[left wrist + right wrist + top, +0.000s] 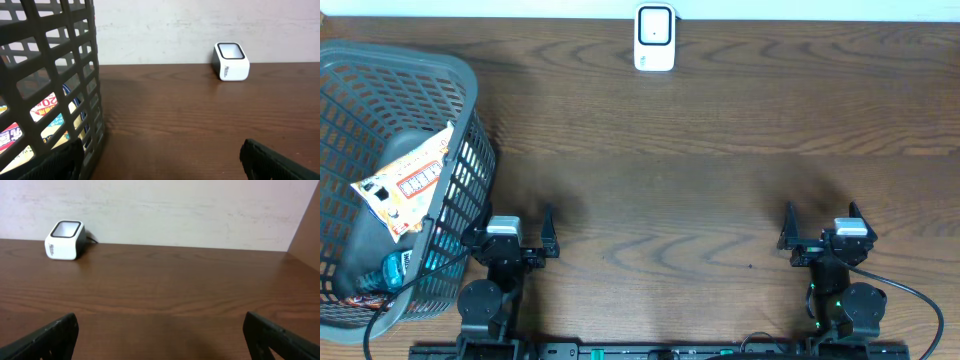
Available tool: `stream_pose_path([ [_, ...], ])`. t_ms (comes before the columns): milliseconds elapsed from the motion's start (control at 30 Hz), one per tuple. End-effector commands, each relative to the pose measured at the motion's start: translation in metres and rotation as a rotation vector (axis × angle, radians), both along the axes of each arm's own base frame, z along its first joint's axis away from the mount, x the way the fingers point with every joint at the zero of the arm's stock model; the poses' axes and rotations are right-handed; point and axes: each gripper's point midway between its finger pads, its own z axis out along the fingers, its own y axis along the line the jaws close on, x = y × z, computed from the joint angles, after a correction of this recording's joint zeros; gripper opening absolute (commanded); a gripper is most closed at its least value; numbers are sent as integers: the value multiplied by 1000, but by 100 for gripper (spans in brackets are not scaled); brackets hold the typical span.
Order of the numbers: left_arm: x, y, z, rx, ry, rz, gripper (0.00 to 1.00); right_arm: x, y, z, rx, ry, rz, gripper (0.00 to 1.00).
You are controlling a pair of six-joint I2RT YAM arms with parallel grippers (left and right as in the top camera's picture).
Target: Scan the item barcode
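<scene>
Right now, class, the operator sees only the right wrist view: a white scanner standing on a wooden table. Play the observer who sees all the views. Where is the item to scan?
Observer: A printed packet lies inside a grey basket at the table's left edge.
Operator: Which arm is nearer to it?
Observer: The left gripper. It sits right beside the basket wall, jaws open and empty.
Operator: Is anything else in the basket?
Observer: Yes, a teal object lies near the basket's bottom, on the robot's side.
</scene>
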Motion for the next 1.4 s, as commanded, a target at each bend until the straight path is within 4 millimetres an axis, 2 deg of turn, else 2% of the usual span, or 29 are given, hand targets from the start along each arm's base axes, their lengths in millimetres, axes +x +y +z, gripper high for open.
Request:
stream_pose_path([
  [0, -1, 5, -16, 1, 50, 26, 100, 0, 1, 0, -5, 0, 3, 99],
  [333, -1, 3, -14, -41, 53, 19, 100, 0, 1, 0, -5, 0, 3, 99],
  [600, -8, 3, -11, -91, 135, 30, 100, 0, 1, 0, -5, 0, 3, 99],
  [1133, -24, 4, 63, -84, 232, 36, 100, 0, 1, 0, -5, 0, 3, 99],
  [1367, -27, 4, 75, -89, 353, 46, 100, 0, 1, 0, -5, 0, 3, 99],
])
